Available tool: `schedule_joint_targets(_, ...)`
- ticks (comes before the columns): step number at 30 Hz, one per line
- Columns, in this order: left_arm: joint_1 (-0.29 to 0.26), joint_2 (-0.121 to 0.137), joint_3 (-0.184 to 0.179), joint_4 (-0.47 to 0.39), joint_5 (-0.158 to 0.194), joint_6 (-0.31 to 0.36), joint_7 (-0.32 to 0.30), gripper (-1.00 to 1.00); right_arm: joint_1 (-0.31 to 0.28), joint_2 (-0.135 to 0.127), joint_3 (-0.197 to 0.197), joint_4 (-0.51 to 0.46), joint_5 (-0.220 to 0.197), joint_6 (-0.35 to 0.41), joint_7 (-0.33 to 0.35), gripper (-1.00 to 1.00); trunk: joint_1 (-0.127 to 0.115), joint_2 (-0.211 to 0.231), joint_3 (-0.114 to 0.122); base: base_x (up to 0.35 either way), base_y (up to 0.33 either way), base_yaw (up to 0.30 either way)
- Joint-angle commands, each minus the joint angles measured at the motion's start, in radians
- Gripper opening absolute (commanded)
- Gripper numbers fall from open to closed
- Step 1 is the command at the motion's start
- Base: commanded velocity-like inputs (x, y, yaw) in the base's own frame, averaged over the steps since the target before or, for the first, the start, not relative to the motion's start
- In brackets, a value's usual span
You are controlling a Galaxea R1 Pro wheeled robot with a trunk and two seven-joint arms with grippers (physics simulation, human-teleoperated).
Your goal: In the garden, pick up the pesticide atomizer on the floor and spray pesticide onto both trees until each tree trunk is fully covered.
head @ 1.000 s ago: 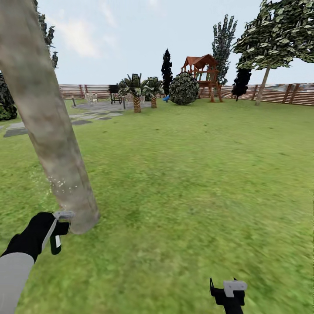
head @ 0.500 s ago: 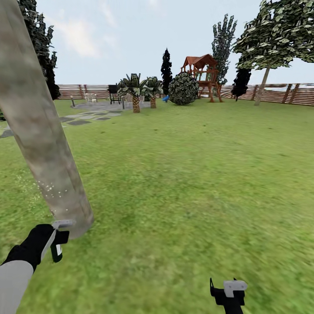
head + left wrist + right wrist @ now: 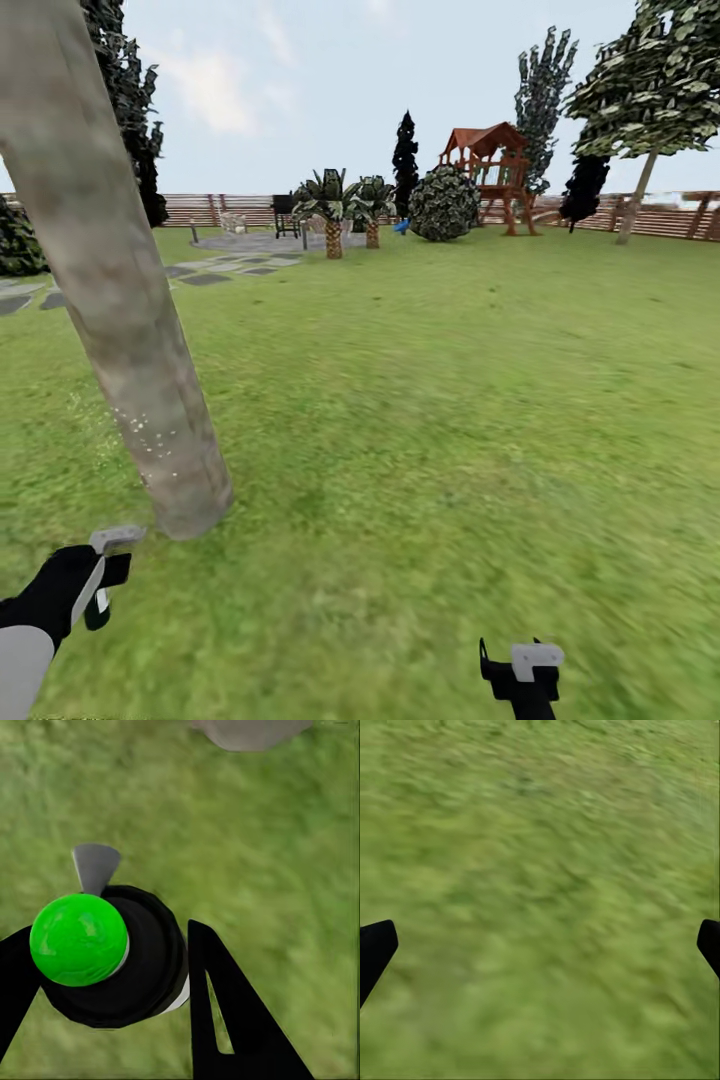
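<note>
Gripping the atomizer [image 3: 105,956], left jaws; right jaws spread wide.

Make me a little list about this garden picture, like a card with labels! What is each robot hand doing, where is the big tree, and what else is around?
left gripper: shut on the atomizer, with its green cap and grey nozzle
right gripper: open, holding nothing, over grass
tree trunk: thick, grey-tan, just ahead of the left gripper; white specks low on it
second tree: far off by the fence
floor: green grass
also there: palms, playhouse
</note>
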Motion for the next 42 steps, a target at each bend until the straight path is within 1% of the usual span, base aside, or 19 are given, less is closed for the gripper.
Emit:
schedule_joint_targets(1, 0.001, 0.0, -0.001, 0.014, 0.01, -0.041, 0.003, -1.0, 0.0, 0.0, 0.0, 0.0, 0.0, 0.0, 0.0, 1.0, 0.0, 0.0, 0.0, 0.209, -0.178, 0.131)
schedule_joint_targets(4, 0.001, -0.002, -0.001, 0.024, 0.019, -0.072, 0.004, -1.0, 0.0, -0.001, 0.0, 0.0, 0.0, 0.0, 0.0, 1.0, 0.0, 0.0, 0.0, 0.214, -0.185, 0.049)
schedule_joint_targets(5, 0.001, -0.009, -0.001, 0.025, 0.02, -0.076, 0.004, -1.0, 0.0, -0.002, 0.0, 0.0, 0.0, 0.0, 0.0, 1.0, 0.0, 0.0, 0.0, 0.191, -0.212, 0.009)
schedule_joint_targets(6, 0.001, -0.017, -0.001, 0.025, 0.018, -0.078, 0.005, -1.0, 0.0, -0.003, 0.0, 0.0, 0.0, 0.0, 0.0, 1.0, 0.0, 0.0, 0.0, 0.165, -0.23, 0.005)
schedule_joint_targets(8, 0.001, -0.025, 0.0, 0.025, 0.017, -0.08, 0.009, -1.0, 0.0, -0.003, 0.0, 0.0, 0.001, 0.0, 0.0, 1.0, 0.0, 0.0, 0.0, 0.129, -0.249, 0.002)
schedule_joint_targets(13, 0.001, -0.029, -0.001, 0.026, 0.019, -0.082, 0.01, -1.0, 0.0, -0.003, 0.0, 0.0, 0.001, 0.0, 0.0, 1.0, 0.0, 0.0, 0.0, 0.029, -0.27, 0.0)
schedule_joint_targets(15, 0.001, -0.046, -0.001, 0.026, 0.017, -0.083, 0.01, -1.0, 0.0, -0.003, 0.0, 0.0, 0.001, 0.0, 0.0, 1.0, 0.0, 0.0, 0.0, 0.001, -0.275, 0.0)
schedule_joint_targets(18, 0.001, -0.059, -0.001, 0.025, 0.015, -0.084, 0.01, -1.0, 0.0, -0.003, 0.0, 0.0, 0.001, 0.0, 0.0, 1.0, 0.0, 0.0, 0.0, 0.0, -0.275, 0.0)
schedule_joint_targets(24, 0.001, -0.056, 0.0, 0.025, 0.015, -0.083, 0.01, -1.0, 0.0, -0.001, 0.0, 0.0, 0.0, 0.0, 0.0, 1.0, 0.0, 0.0, 0.0, 0.001, -0.275, 0.041)
schedule_joint_targets(28, 0.001, -0.056, 0.0, 0.025, 0.015, -0.082, 0.011, -1.0, 0.0, 0.0, 0.0, 0.0, 0.0, 0.0, 0.0, 1.0, 0.0, 0.0, 0.0, 0.129, -0.248, 0.243)
schedule_joint_targets(42, 0.001, -0.059, -0.001, 0.025, 0.016, -0.082, 0.011, -1.0, 0.0, 0.0, 0.0, 0.0, 0.001, 0.0, 0.0, 1.0, 0.0, 0.0, 0.0, 0.238, -0.187, 0.277)
